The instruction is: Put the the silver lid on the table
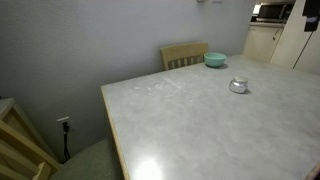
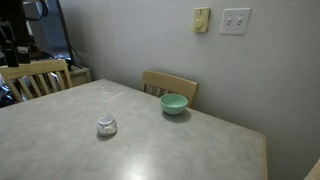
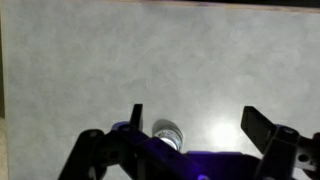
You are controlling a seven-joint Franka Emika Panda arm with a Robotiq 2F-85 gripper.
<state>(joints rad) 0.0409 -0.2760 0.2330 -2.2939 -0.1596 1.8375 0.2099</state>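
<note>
The silver lid (image 1: 238, 85) (image 2: 106, 125) is small, round and shiny, and rests on a small silvery jar on the pale marbled table (image 1: 190, 130) (image 2: 180, 150) in both exterior views. In the wrist view the lid (image 3: 168, 133) lies low in the picture, just inside the left finger (image 3: 137, 118) and partly hidden by the gripper's body. My gripper (image 3: 197, 122) hovers above the table top, open wide with nothing between its fingers. Both exterior views show part of the gripper.
A teal bowl (image 1: 215, 60) (image 2: 174, 104) stands near the table's wall-side edge, in front of a light wooden chair (image 1: 185, 54) (image 2: 170, 84). Another wooden chair (image 2: 35, 78) stands at the table's end. The grey wall runs close along one side.
</note>
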